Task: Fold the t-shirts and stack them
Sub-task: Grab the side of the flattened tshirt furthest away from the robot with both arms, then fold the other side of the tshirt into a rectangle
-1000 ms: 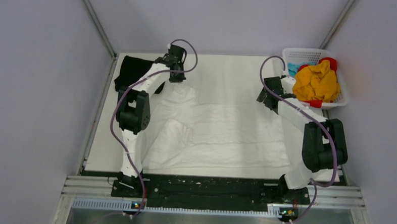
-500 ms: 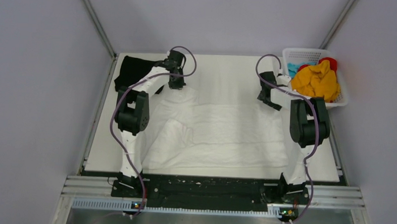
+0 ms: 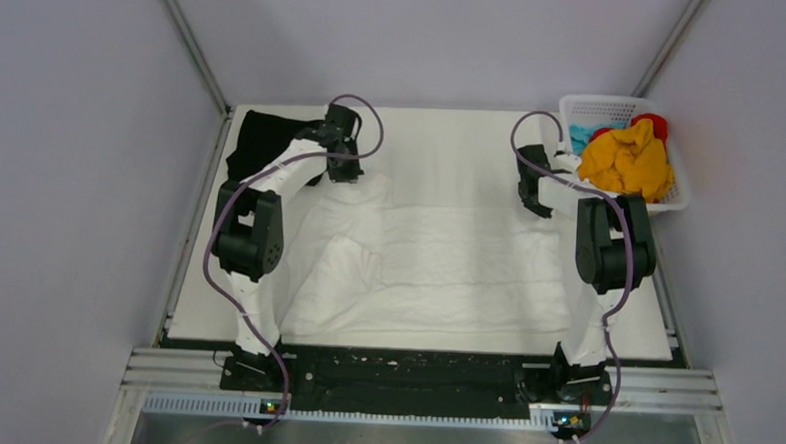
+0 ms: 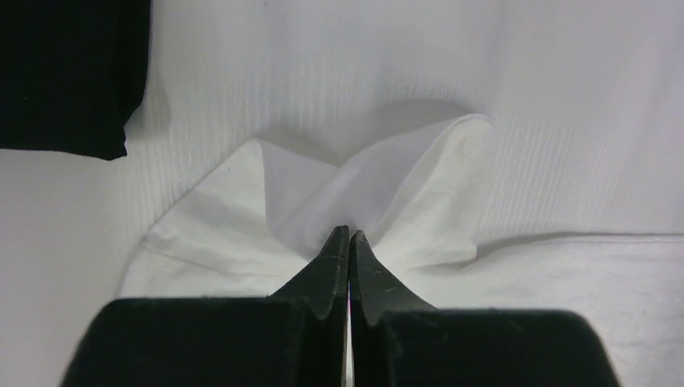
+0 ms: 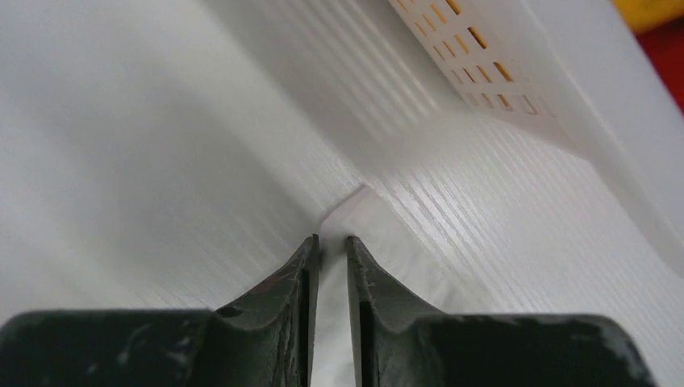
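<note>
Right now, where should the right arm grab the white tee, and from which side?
Far-right corner of the white tee, a thin flat point on the table. Come from the near side, low, jaws straddling the tip: the basket blocks the right. The right gripper is lined up so; the left gripper pinches the far-left corner.

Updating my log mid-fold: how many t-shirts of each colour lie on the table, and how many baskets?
White t-shirt: 1
Black t-shirt: 1
White basket: 1
Total: 3
Heaped clothes inside the basket: not counted.
</note>
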You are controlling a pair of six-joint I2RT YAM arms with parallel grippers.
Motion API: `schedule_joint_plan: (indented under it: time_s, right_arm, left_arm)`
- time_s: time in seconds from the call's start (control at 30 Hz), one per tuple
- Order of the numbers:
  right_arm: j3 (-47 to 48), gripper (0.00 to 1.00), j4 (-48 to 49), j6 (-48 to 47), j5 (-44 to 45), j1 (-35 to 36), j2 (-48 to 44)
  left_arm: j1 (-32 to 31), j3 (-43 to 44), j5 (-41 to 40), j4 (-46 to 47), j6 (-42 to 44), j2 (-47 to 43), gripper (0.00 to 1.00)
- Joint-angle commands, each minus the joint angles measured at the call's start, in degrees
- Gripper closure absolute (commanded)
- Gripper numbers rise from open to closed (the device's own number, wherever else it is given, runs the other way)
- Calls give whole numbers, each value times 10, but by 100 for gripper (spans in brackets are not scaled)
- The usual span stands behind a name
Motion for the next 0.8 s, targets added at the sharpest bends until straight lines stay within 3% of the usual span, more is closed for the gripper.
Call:
schedule_joint_plan:
  time_s: [0.0,0.1,0.4,0.77]
  right_arm:
    - [8,86,-14,1,7,-6,-15]
    - [15,100,-10,-9,-5,-6,-12]
    - [-41,100,56,-42,-12,16,-96]
    - [-159,100,54,-50,-47,30,-243]
  left_arm:
    - [-3,-38,19,39,-10,-65,100]
    - [-4,-60,23,45,-12,-86,100]
    - [-13,-131,35,57,-24,-155,100]
    - [-57,-280,18,55,-59,-319,100]
